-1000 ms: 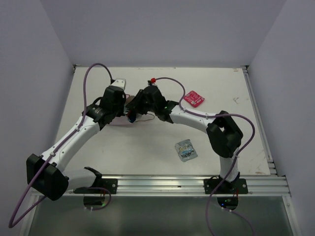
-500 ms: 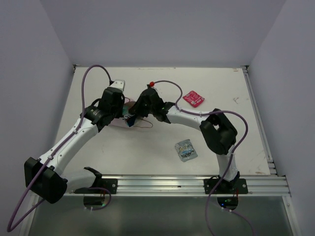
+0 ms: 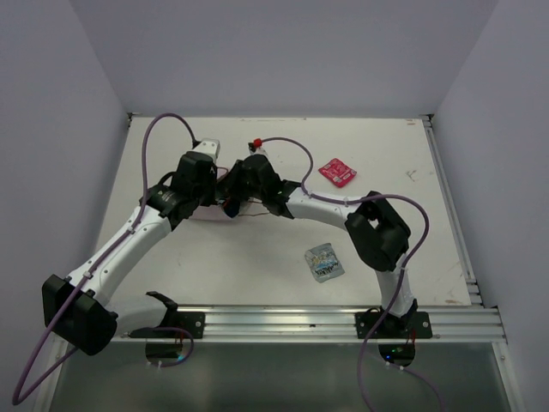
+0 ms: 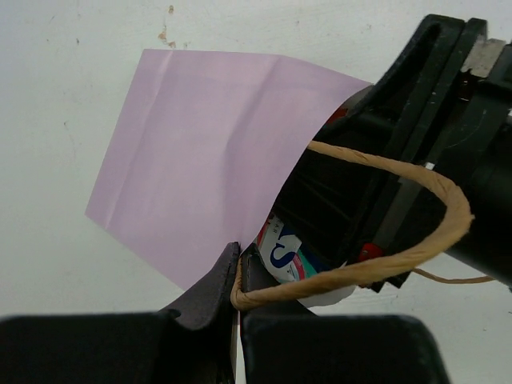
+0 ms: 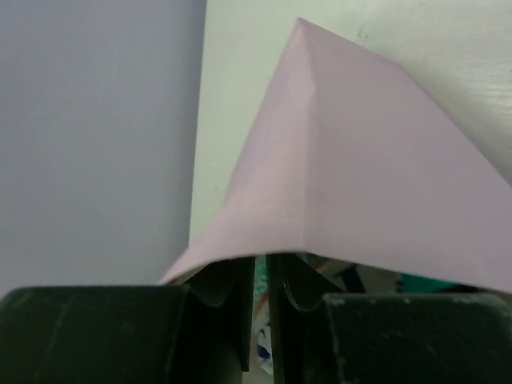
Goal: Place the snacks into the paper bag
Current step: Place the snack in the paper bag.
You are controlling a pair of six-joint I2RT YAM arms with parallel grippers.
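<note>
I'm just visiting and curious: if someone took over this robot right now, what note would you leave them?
Left gripper: shut on the bag at its edge.
Right gripper: at the bag's mouth, jaws nearly together; whether it holds anything, cannot tell.
Done: a blue-logo packet shows inside the bag.
On the table: pink-red packet and silver packet.
Left: bag those two.

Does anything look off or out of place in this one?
The string handle of the paper bag lies across the right gripper at the bag mouth and could snag when it pulls out. Nothing else looks damaged or spilled.
</note>
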